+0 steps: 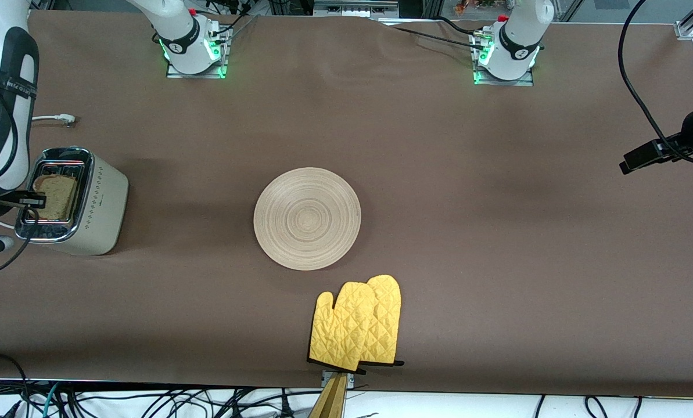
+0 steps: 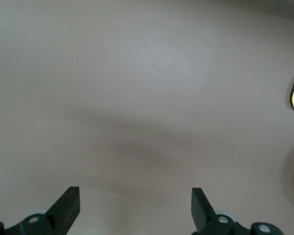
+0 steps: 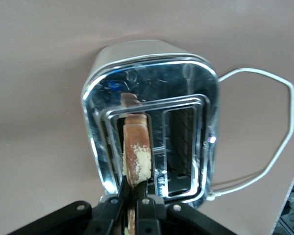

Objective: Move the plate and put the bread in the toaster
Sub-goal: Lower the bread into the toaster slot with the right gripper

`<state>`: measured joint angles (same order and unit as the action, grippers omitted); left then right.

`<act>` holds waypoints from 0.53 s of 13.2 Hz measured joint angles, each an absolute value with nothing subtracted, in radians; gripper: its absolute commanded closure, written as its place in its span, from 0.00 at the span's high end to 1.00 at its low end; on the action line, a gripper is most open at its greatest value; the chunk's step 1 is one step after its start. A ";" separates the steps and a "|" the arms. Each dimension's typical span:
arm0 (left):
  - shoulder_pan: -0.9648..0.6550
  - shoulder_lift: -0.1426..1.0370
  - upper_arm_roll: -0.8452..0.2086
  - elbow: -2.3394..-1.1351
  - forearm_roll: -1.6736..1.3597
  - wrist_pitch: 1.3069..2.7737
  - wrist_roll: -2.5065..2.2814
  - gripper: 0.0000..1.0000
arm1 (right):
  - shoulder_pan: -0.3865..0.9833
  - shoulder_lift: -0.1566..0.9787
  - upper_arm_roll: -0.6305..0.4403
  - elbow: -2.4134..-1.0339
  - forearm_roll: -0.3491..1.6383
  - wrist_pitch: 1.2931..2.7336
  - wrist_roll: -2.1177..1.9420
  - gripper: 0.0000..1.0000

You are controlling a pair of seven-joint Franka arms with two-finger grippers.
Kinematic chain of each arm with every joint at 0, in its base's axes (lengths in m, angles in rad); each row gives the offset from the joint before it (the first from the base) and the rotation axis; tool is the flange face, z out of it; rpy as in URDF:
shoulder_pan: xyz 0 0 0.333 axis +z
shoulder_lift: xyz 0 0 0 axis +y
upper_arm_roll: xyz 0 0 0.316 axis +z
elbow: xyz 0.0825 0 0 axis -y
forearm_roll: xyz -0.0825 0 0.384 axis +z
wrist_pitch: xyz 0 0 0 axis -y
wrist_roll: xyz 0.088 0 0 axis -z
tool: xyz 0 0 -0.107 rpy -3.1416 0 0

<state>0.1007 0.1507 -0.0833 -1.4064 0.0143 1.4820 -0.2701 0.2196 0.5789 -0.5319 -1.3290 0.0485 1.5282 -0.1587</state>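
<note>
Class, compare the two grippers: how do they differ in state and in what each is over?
The left gripper has its fingers spread and empty; the right gripper is shut on the bread. The left hangs over bare table; the right is over the toaster, with the slice at one slot. Both have dark fingers.

Robotics lab bench: two white arm bases (image 1: 192, 43) bolted at 12 o'clock with green status lights, brown cloth-covered table (image 1: 439, 174), aluminium framing (image 1: 692, 23) at 1, loose black cables (image 1: 148, 403) along 6.
</note>
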 measured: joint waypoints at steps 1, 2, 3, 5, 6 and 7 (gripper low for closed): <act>0.101 0.151 -0.083 -1.406 0.014 1.482 -0.270 1.00 | 0.220 0.586 -0.532 -1.329 0.062 1.529 -0.158 0.00; 0.101 0.151 -0.083 -1.406 0.014 1.482 -0.270 1.00 | 0.221 0.591 -0.532 -1.329 0.071 1.531 -0.158 0.00; 0.101 0.151 -0.083 -1.406 0.014 1.482 -0.270 1.00 | 0.221 0.595 -0.532 -1.329 0.074 1.532 -0.158 0.00; 0.101 0.151 -0.083 -1.406 0.014 1.482 -0.270 1.00 | 0.222 0.599 -0.532 -1.329 0.074 1.532 -0.158 0.00; 0.101 0.151 -0.083 -1.406 0.014 1.482 -0.270 1.00 | 0.222 0.599 -0.532 -1.330 0.074 1.532 -0.158 0.00; 0.101 0.151 -0.083 -1.406 0.014 1.482 -0.270 1.00 | 0.222 0.599 -0.532 -1.330 0.074 1.532 -0.158 0.00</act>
